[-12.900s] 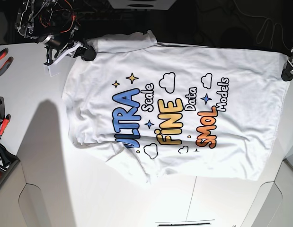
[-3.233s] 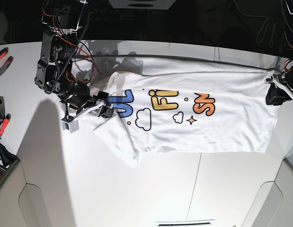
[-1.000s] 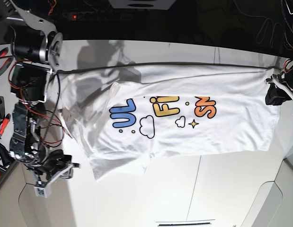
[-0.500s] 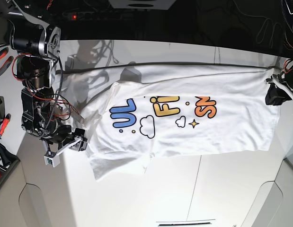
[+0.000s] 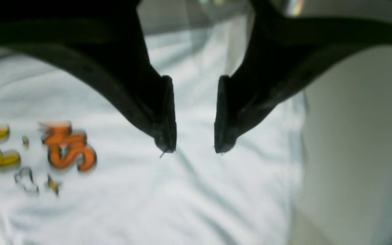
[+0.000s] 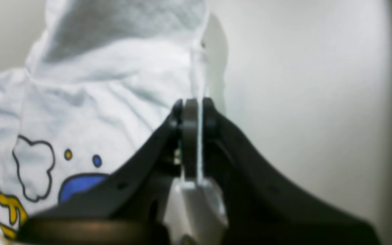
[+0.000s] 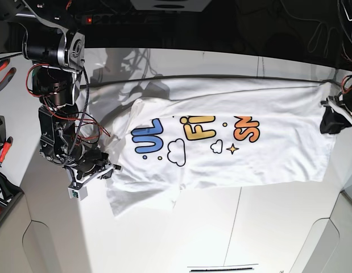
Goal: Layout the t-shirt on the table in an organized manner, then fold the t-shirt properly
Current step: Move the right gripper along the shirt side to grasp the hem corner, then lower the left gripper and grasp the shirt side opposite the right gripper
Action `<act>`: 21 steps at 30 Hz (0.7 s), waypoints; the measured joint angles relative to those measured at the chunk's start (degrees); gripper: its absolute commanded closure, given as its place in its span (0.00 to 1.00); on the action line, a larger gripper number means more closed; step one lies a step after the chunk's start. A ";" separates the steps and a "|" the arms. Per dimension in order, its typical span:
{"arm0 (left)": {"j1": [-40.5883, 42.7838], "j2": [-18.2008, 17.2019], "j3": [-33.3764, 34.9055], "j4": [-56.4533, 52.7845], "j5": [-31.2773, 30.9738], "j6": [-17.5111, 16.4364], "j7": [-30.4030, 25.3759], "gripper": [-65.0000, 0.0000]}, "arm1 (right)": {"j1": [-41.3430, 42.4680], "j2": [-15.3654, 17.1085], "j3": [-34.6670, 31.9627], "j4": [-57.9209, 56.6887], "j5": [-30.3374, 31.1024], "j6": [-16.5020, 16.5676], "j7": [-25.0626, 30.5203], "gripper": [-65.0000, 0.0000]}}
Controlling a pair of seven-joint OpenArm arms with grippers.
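Observation:
The white t-shirt (image 7: 249, 148) lies across the table (image 7: 181, 239), folded lengthwise so only half of its colourful print (image 7: 195, 133) shows. A sleeve flap sticks out at the lower left. My right gripper (image 7: 106, 171) is at the shirt's left edge. In the right wrist view its jaws (image 6: 192, 106) are shut, with a thin white strip of the t-shirt (image 6: 114, 85) pinched between them. My left gripper (image 7: 331, 121) is over the shirt's right end. Its jaws (image 5: 192, 149) stand part open well above the t-shirt (image 5: 182, 197), and nothing is between them.
Red-handled pliers (image 7: 1, 71) and other tools (image 7: 0, 149) lie at the table's left edge. A thin dark line (image 7: 221, 77) runs along the shirt's far side. The right arm's links and loose wires (image 7: 56, 114) rise over the table's left part.
My right gripper moved from the upper left of the table down to the shirt's left edge and is shut, as before. The left arm moved too.

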 measured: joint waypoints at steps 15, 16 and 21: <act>-38.73 -4.79 21.35 -51.78 15.26 11.28 -16.24 0.55 | -7.28 4.72 0.07 3.80 8.87 7.41 -3.91 1.00; -40.52 -4.79 22.73 -54.18 15.17 11.58 -17.18 0.55 | -7.76 5.22 0.07 4.07 9.40 7.80 -3.96 1.00; -44.89 -4.28 27.89 -58.16 15.08 12.44 -18.84 0.55 | -9.55 7.30 0.04 4.98 10.49 8.46 -3.98 1.00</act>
